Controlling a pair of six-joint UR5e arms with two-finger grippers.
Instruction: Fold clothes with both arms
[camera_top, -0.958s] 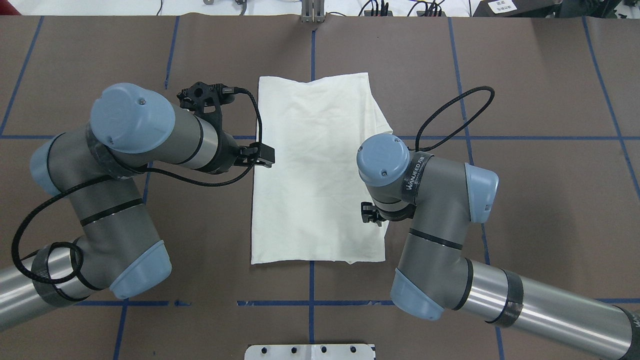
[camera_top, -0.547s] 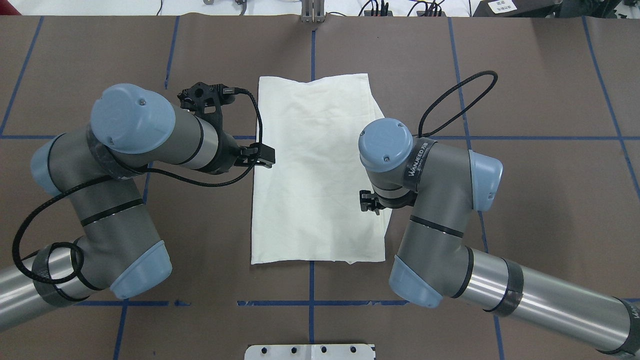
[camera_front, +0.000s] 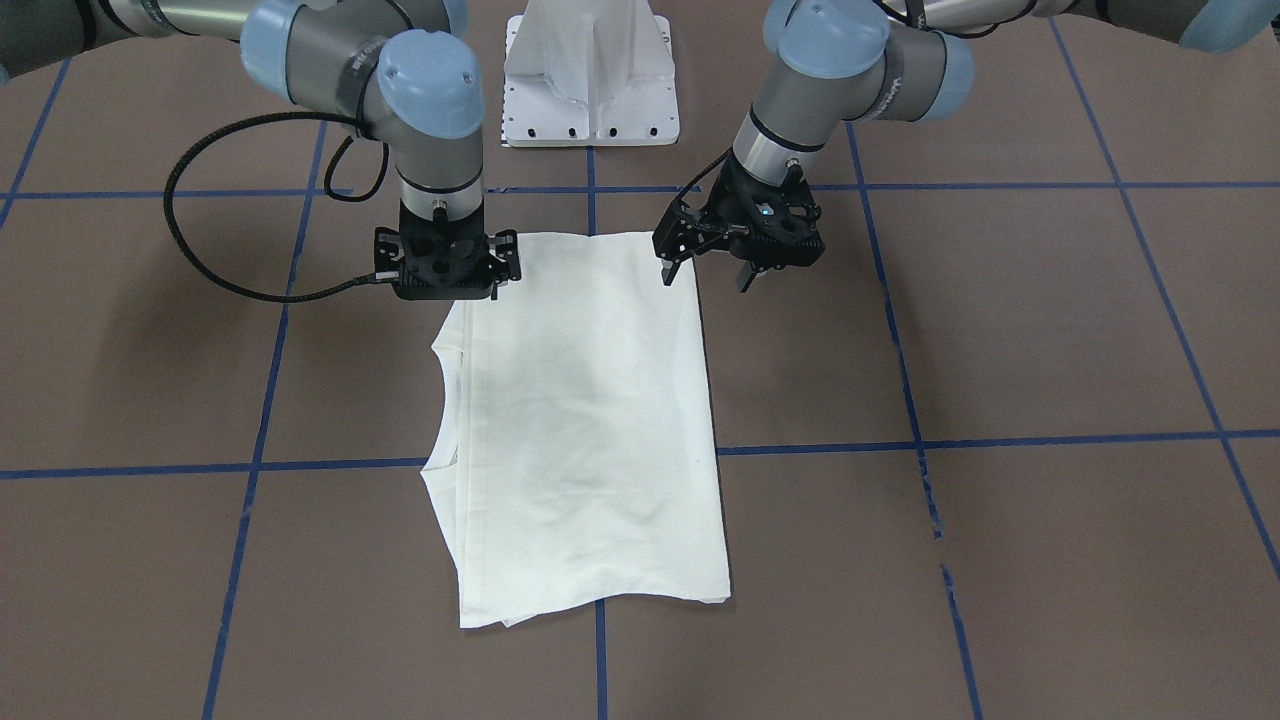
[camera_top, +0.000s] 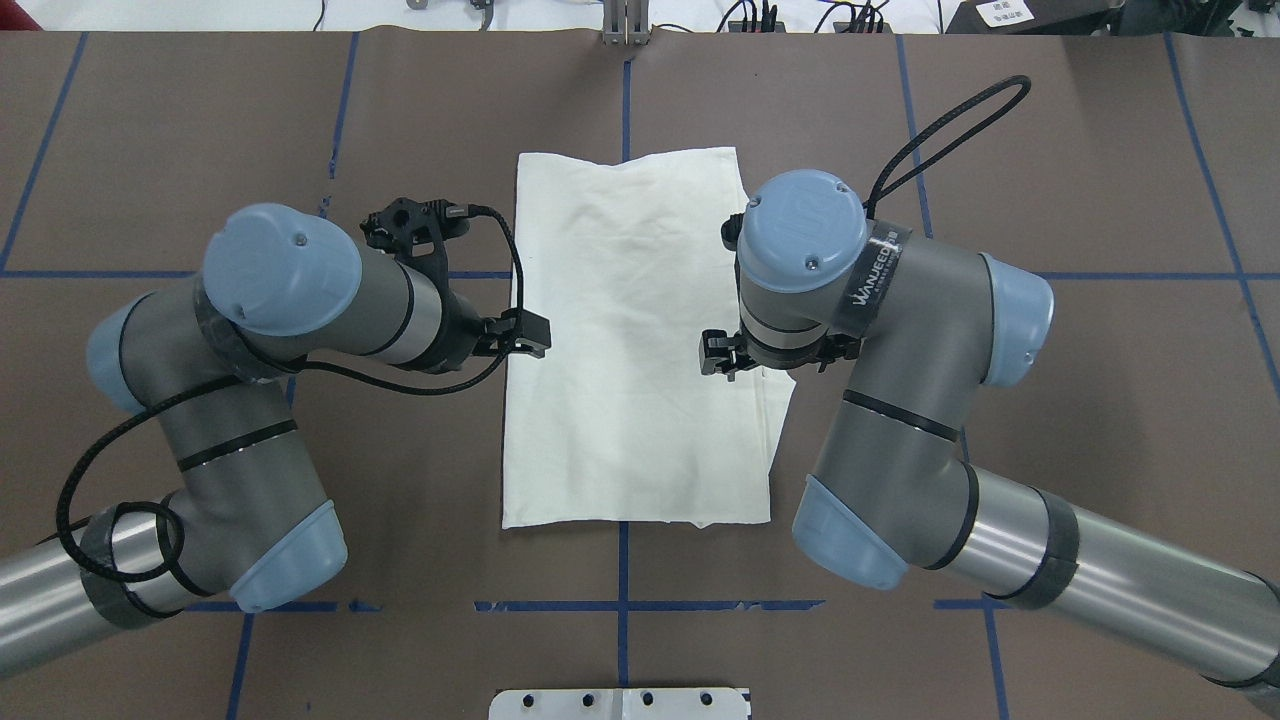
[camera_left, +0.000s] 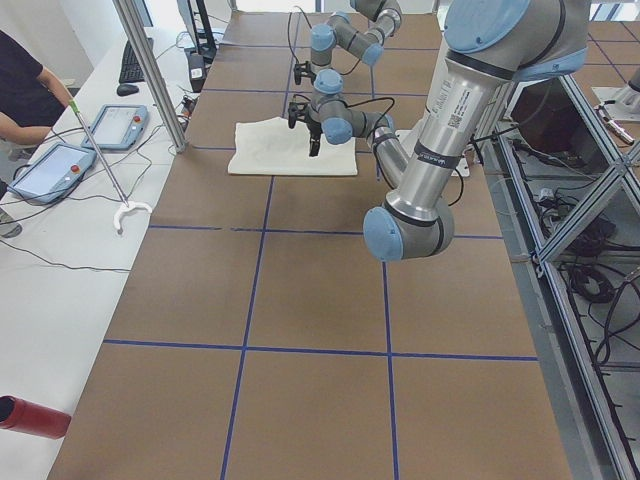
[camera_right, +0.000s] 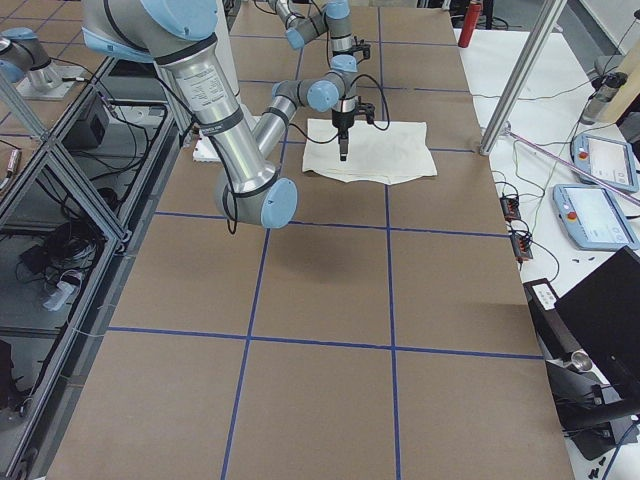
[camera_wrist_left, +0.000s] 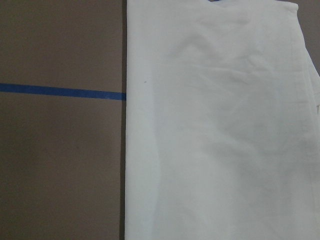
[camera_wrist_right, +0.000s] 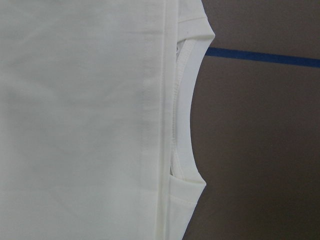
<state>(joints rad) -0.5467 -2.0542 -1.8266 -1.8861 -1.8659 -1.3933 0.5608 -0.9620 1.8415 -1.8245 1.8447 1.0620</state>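
The clothes are one cream-white shirt (camera_front: 580, 420) (camera_top: 630, 340), lying flat on the brown table as a long rectangle with its plain side up. Its neckline (camera_wrist_right: 187, 100) lies along the edge on my right. My left gripper (camera_front: 705, 278) (camera_top: 520, 335) hangs above the shirt's left edge, open with nothing between its fingers. My right gripper (camera_front: 445, 290) (camera_top: 715, 355) hovers above the right edge, mostly hidden under its wrist in the overhead view; it looks open and empty. Both wrist views show only cloth (camera_wrist_left: 225, 125) and table.
The white mounting base (camera_front: 590, 70) (camera_top: 620, 703) stands at the table's near edge between the arms. Blue tape lines cross the table. A person (camera_left: 30, 90) sits at a side table with tablets and cables, past a metal post (camera_left: 150, 70).
My right arm has swung forward along the shirt's right edge, away from the base, with its gripper a little further over the cloth. The left arm has shifted slightly; the shirt lies unchanged.
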